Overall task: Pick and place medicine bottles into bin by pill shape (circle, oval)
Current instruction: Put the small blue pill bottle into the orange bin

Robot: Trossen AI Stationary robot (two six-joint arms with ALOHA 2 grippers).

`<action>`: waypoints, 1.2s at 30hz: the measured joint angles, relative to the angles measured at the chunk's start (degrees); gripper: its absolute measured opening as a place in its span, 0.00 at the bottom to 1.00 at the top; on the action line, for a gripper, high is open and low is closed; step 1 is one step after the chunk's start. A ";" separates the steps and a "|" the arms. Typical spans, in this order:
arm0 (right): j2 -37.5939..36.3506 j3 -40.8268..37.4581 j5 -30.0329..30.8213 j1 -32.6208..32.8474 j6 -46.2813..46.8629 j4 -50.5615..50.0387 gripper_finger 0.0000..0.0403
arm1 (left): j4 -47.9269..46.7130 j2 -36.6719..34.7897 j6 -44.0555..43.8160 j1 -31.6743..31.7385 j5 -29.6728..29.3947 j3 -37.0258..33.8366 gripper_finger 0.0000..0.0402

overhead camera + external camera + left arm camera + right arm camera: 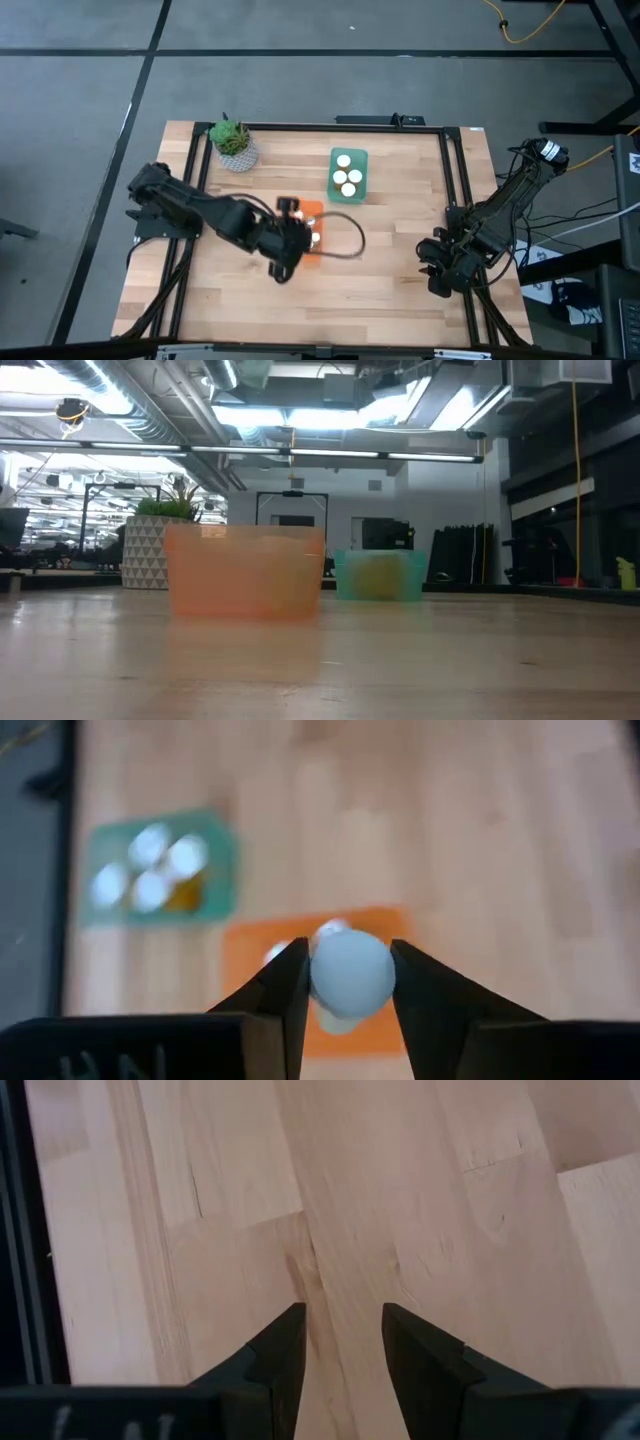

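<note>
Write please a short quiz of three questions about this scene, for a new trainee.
1. True or false: the left hand holds a bottle above the orange bin.
2. How many white tops show in the green bin? A) one B) four C) seven
3. What stands by the table's far left corner?

Key:
1. True.
2. B, four.
3. A potted plant. The right hand waits over bare wood by the table's right edge.

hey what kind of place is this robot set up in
Probably an industrial lab or workshop, not a home: exposed ducts and strip lights overhead, a bare grey floor, and a wooden table framed by rails.
</note>
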 joint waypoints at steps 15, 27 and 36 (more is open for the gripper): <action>0.00 0.00 0.39 0.00 -0.02 0.09 0.33 | 0.28 -12.61 -4.96 11.61 -4.14 -23.72 0.28; 0.02 0.00 0.41 0.01 0.13 0.35 0.33 | 39.41 -18.65 -0.72 15.94 5.54 -45.99 0.28; 0.02 0.00 0.43 0.01 0.04 0.35 0.33 | 49.90 -18.65 -2.72 8.67 4.73 -53.17 0.28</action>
